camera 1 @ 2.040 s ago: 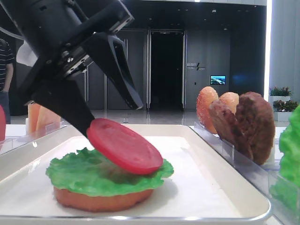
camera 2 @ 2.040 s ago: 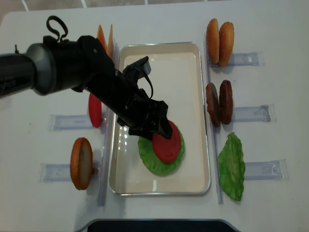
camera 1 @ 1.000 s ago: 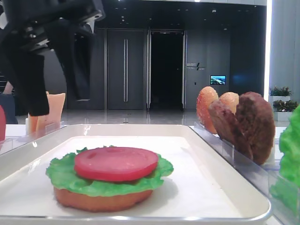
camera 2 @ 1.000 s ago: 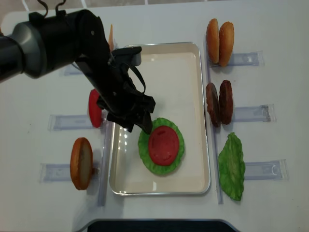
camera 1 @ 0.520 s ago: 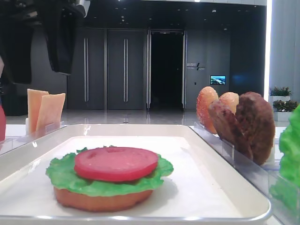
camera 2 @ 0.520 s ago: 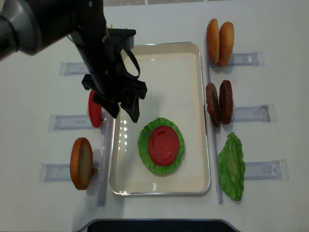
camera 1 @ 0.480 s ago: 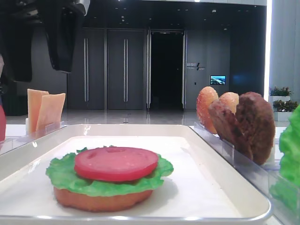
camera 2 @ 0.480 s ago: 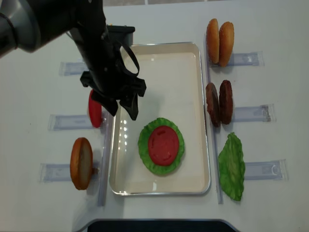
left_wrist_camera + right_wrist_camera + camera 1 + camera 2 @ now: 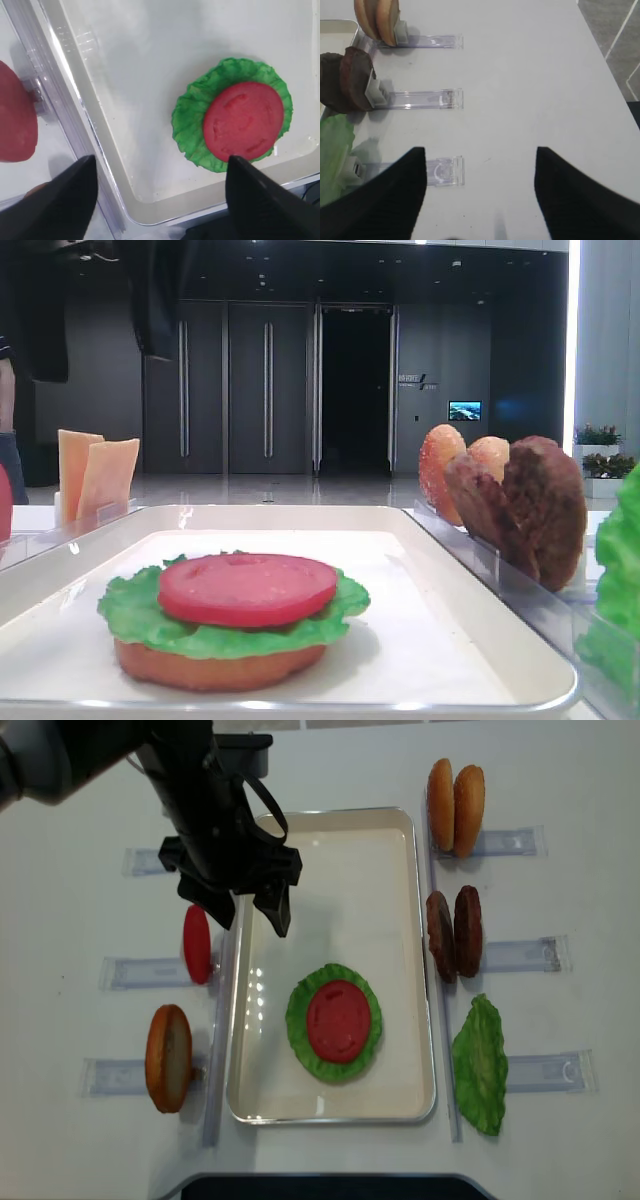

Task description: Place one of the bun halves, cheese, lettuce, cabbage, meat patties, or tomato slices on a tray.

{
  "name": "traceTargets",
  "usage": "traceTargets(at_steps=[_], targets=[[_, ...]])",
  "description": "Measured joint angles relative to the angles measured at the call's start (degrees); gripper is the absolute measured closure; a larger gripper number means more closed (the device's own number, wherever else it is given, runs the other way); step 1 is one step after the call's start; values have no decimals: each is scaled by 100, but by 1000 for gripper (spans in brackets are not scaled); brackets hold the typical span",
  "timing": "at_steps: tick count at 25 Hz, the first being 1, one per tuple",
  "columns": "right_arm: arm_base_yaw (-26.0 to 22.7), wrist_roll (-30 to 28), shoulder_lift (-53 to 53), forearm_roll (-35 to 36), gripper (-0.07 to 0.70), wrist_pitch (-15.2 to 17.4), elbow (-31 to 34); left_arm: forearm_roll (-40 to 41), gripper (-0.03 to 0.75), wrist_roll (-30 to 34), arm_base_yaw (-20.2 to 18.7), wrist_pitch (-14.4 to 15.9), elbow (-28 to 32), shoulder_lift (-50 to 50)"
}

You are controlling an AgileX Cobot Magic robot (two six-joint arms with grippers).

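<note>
On the white tray (image 9: 400, 850) lies a bun half (image 9: 215, 665) with lettuce (image 9: 302, 1030) over it and a tomato slice (image 9: 338, 1021) on top. The left wrist view shows that tomato slice (image 9: 243, 120) lying free on the lettuce (image 9: 192, 117). My left gripper (image 9: 250, 918) hangs open and empty above the tray's left rim, away from the stack. Its dark fingers (image 9: 155, 310) show high in the low view. My right gripper (image 9: 480, 150) stands open over bare table, holding nothing. No leaf here shows as cabbage rather than lettuce.
Clear holders flank the tray. On the left stand a tomato slice (image 9: 197, 943), a bun half (image 9: 168, 1058) and cheese (image 9: 95, 475). On the right stand bun halves (image 9: 455, 805), meat patties (image 9: 453, 933) and a green leaf (image 9: 480, 1063).
The left gripper let go of the tomato slice onto the lettuce, then rose and drew back toward the tray's left rim, its jaws spreading wider. The stack has not moved.
</note>
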Motion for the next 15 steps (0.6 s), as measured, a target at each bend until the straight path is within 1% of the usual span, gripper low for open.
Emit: traceTargets(at_steps=[8,11,15], targets=[[0,0,0,0,160,0,0,356,106,-42,30,11,0,-205],[0,0,0,0,160,0,0,377,106,-47,174,17,0,-291],[0,0,0,0,160,0,0,424,106,-42,489,22,0,-377]])
